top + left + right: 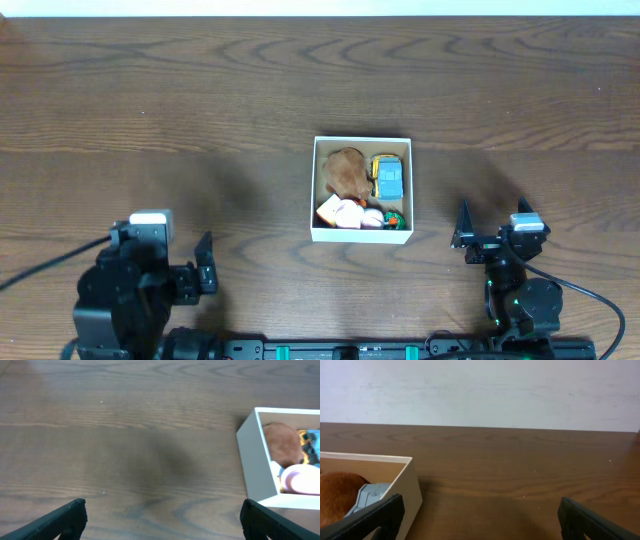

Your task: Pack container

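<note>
The container (362, 141) is a small white square box in the middle of the wooden table. It holds a brown plush toy (346, 170), a blue and yellow toy vehicle (388, 177), pink and orange pieces (345, 212) and a small green and orange toy (395, 217). My left gripper (183, 262) is open and empty at the front left, well apart from the box. My right gripper (494, 226) is open and empty just right of the box. The box also shows in the left wrist view (255, 460) and the right wrist view (407, 487).
The dark wooden table (200, 100) stretches bare to the left, right and behind the box. A pale wall (480, 390) stands beyond the table's far edge in the right wrist view. The arm bases sit along the front edge.
</note>
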You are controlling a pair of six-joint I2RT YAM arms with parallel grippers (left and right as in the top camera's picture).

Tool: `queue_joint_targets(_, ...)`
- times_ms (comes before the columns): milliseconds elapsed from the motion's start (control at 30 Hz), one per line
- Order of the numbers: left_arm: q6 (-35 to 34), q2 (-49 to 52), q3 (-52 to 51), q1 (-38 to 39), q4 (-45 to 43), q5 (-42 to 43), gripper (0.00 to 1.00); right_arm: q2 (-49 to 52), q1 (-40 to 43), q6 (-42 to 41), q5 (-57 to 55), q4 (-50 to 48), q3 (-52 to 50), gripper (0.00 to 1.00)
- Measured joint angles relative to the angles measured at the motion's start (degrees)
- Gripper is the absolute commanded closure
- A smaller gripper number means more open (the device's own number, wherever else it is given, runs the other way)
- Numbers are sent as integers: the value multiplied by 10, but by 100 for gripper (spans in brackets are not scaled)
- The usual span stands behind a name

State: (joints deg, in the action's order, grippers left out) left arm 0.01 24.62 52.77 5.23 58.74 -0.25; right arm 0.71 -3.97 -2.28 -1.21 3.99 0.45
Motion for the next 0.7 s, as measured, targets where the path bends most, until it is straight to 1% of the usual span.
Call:
queue_joint_targets(100,0,-53,-63,-10,-42,0,2,0,0,0,0,0,0,1)
queue_joint_targets(200,0,-108,-140,-15,-117,0,2,0,0,0,1,0,0,1)
queue_joint_targets(267,0,-139,-191,-18,-177,0,2,0,0,0,2,0,0,1)
queue_joint_targets(400,0,-200,-309,-28,-338,0,2,0,0,0,2,0,0,1)
queue_joint_targets(567,0,-237,-422,-33,-512,0,2,0,0,0,2,0,0,1)
queue_joint_targets(700,0,-240,-478,-36,-602,0,2,0,0,0,2,0,0,1)
